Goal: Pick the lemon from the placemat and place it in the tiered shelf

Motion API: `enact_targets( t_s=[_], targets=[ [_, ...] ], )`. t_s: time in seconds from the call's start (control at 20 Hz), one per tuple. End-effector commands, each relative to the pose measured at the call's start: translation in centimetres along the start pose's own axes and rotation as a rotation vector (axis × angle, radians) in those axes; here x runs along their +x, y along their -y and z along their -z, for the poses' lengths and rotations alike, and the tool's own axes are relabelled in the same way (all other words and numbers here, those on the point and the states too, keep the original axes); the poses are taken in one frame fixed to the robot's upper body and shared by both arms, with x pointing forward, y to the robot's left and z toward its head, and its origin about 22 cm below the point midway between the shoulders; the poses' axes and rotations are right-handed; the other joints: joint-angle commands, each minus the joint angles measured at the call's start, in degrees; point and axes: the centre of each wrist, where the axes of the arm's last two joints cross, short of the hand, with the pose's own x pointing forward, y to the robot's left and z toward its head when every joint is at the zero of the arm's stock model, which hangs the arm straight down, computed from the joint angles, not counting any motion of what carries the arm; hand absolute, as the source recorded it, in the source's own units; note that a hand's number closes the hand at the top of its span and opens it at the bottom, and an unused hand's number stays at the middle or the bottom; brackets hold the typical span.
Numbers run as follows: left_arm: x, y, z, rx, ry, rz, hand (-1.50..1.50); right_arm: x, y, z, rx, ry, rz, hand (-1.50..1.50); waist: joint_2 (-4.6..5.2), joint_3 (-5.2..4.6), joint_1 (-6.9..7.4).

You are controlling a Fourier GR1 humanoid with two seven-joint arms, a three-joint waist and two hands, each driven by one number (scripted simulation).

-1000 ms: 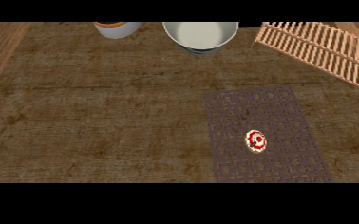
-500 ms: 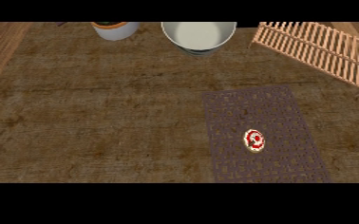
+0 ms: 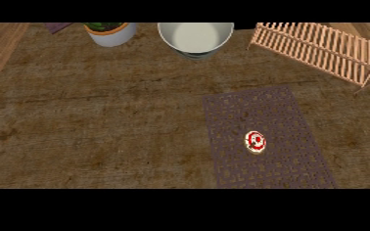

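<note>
A small round object (image 3: 255,141) with a red-and-white ring pattern lies on the dark patterned placemat (image 3: 267,112), a little below its middle. It stands where the lemon is named, though it does not look yellow. The tiered shelf (image 3: 318,46), made of light wooden slats, sits at the back right of the counter. Neither hand shows in the head view.
A white pot with a green plant (image 3: 110,33) stands at the back left. A large pale bowl or pot (image 3: 195,39) stands at the back centre. The counter top (image 3: 101,122) is brown and rough-looking, with a wooden edge at the far left.
The whole view has shifted slightly: the pots, shelf and placemat sit a little lower and further left in the picture than before. Nothing on the counter has moved.
</note>
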Motion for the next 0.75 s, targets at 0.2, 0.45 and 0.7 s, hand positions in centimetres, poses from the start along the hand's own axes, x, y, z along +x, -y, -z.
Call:
enact_targets(
  t_s=[0.2, 0.45, 0.7],
  targets=[
    [6.9, 4.1, 2.7, -0.096, 0.357, -0.143, 0.0, 0.0, 8.2, 0.4, -0.086, -0.031, 0.033, -1.5, -0.5, -0.96, -5.66],
    [6.1, 3.3, 1.7, -0.071, 0.347, -0.15, 0.0, 0.3, 12.9, 0.0, -0.046, -0.066, -0.029, -1.5, -1.19, -0.94, -7.8],
    [4.6, 2.3, 0.8, -0.023, 0.319, -0.151, 0.0, 0.4, 18.1, -1.1, -0.041, -0.046, -0.029, -1.5, -1.64, -0.81, -9.62]
  ],
)
